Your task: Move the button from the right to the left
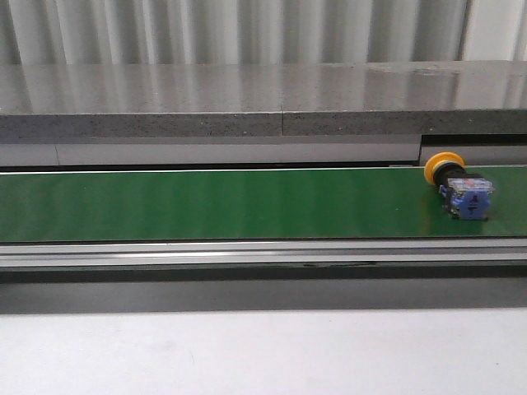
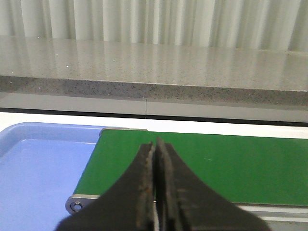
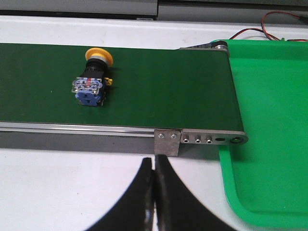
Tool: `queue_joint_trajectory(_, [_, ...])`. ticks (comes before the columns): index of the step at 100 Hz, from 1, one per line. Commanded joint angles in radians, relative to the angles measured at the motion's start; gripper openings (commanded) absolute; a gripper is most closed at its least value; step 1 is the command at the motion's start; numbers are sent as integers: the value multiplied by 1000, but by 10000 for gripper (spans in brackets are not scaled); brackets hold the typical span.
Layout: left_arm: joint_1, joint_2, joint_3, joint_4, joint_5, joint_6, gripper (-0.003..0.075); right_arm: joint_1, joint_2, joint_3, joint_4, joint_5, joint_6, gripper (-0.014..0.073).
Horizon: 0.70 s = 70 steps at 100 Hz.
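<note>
The button (image 1: pixel 458 186) lies on its side at the right end of the green belt (image 1: pixel 214 204), yellow cap toward the back, blue-grey block toward the front. It also shows in the right wrist view (image 3: pixel 92 80). My right gripper (image 3: pixel 155 161) is shut and empty, over the white table in front of the belt's right end, apart from the button. My left gripper (image 2: pixel 155 144) is shut and empty, over the belt's (image 2: pixel 216 163) left end. Neither gripper shows in the front view.
A blue tray (image 2: pixel 33 173) sits past the belt's left end. A green tray (image 3: pixel 269 120) sits past the belt's right end (image 3: pixel 202 138). A grey stone ledge (image 1: pixel 263 99) runs behind the belt. Red and black wires (image 3: pixel 279 21) lie behind the green tray.
</note>
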Motion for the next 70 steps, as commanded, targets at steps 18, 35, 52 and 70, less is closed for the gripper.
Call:
queue_joint_trajectory(18, [2,-34,24,-9,-76,0,-20,2,7,-23,3,-75,-10,-66])
queue_joint_trajectory(35, [2,-34,24,-9,-76,0,-20,2,7,-23,3,-75,-10,-66])
queue_joint_trajectory(52, [2,-34,24,-9,-76,0,-20,2,7,-23,3,-75,-10,-66])
queue_joint_trajectory(70, [2,-16,-53,-9,29,0,-20,2,7,-23,3,-75,-10,-66])
